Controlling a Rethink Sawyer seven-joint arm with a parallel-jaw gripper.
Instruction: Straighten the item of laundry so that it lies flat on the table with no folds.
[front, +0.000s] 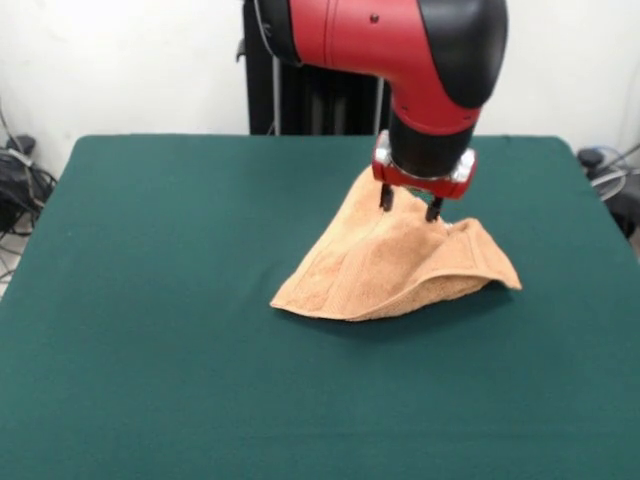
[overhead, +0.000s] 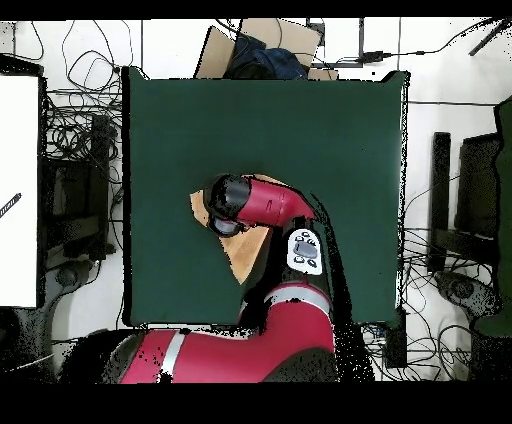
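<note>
The peach-orange towel (front: 390, 265) sits right of the middle of the dark green table (front: 150, 300), bunched up into a tent shape with folds. Its peak rises to my gripper (front: 410, 205), whose two dark fingers come straight down onto the top of the cloth and hold it up while the lower edges rest on the table. In the overhead view the arm covers most of the towel (overhead: 243, 262); only its edges show, and the gripper itself is hidden under the arm's head.
The table (overhead: 200, 120) stretches wide on all sides of the towel. A cardboard box with dark cloth (overhead: 260, 45) lies beyond the table's far edge. Cables lie on the floor on both sides. The black pedestal (front: 310, 100) stands behind the table.
</note>
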